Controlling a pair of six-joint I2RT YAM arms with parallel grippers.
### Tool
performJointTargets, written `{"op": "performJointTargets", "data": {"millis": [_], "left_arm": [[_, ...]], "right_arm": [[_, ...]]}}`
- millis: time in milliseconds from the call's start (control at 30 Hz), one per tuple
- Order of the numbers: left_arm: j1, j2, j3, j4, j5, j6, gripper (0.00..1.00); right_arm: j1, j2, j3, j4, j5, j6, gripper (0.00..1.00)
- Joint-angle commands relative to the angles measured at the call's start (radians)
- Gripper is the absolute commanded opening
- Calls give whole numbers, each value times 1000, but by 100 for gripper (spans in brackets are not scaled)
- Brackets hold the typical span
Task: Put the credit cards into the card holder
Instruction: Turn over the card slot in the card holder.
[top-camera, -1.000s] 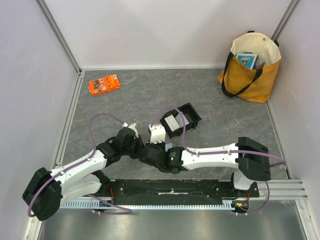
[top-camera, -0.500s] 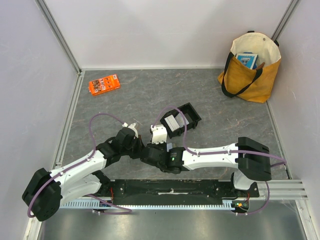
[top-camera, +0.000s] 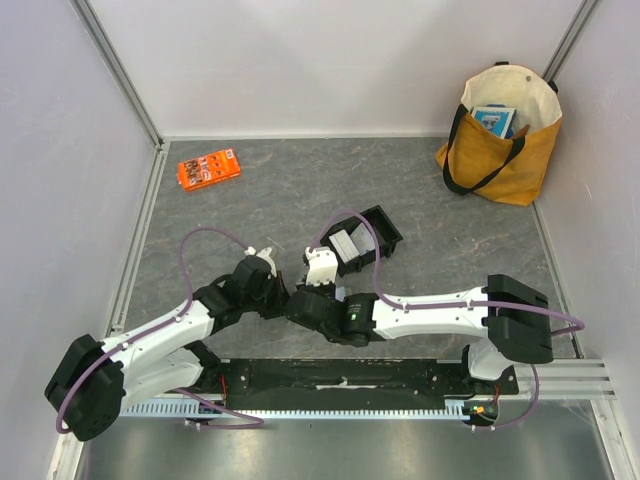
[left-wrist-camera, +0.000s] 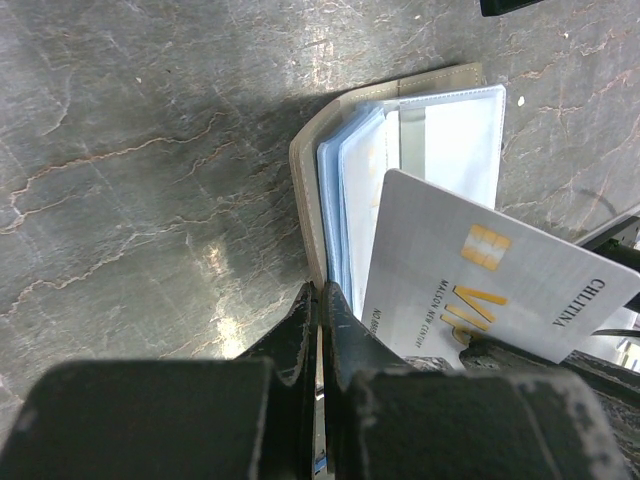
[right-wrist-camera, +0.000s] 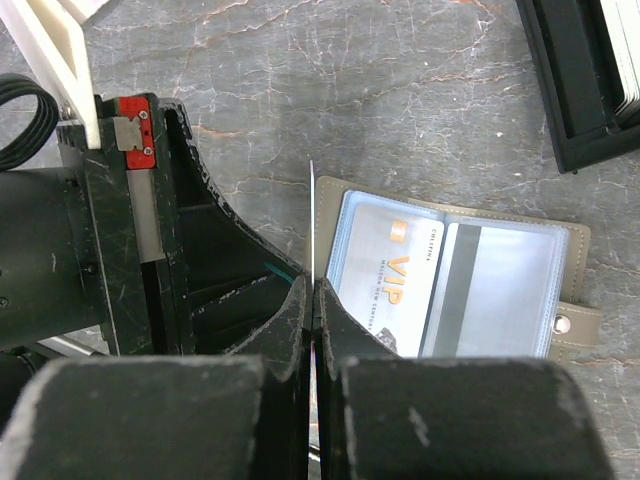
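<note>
Taupe-grey, wallet-like card holder (right-wrist-camera: 572, 262) lies open on the dark marbled table (left-wrist-camera: 130, 150) with its pale blue sleeves facing up. A white VIP card (right-wrist-camera: 385, 275) sits in one sleeve. On the holder's taupe edge, the left gripper (left-wrist-camera: 320, 300) is pinched tight. Beside it, the right gripper (right-wrist-camera: 313, 292) clamps another white plastic credit card (left-wrist-camera: 500, 270), tilted over the sleeves.

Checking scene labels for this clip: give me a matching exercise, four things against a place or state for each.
Things:
1 orange packet
2 tote bag
3 black tray
4 card holder

Place or state:
A far right corner
B lying open
C far left, near the wall
D centre of the scene

Pairs: 1-C, 2-A, 3-D, 4-B
</note>
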Motion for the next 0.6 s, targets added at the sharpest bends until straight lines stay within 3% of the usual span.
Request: {"op": "performJointTargets", "data": {"millis": [0,567], "left_arm": [[-5,-13,-3,23,-12,3,2],[-3,-16,-2,15,-15,5,2]], "right_arm": [[-9,9,-3,30,11,4,0],[-11,41,-8,-4,20,10,0]]}}
